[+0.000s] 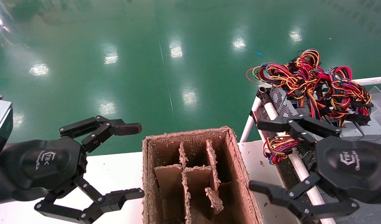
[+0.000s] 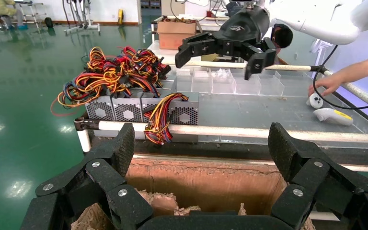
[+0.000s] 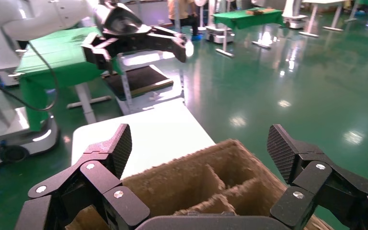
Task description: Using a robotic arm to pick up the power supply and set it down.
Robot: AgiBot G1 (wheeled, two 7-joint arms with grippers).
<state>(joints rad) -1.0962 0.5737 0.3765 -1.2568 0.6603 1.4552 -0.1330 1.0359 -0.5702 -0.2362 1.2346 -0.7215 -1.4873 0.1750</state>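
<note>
The power supply is a grey box with a honeycomb grille at the near end of a row of like boxes, and its own small wire loop hangs over the white rail. In the head view that wire loop shows beside my right gripper, which hovers open just above and in front of the box and hides most of it. The right gripper holds nothing. My left gripper is open and empty at the left of the cardboard box, well away from the power supply.
The divided cardboard box stands on a white table between the grippers. Other grey boxes lie under a big heap of wires. A white pipe rail edges the rack. A person's hand and white controllers are behind.
</note>
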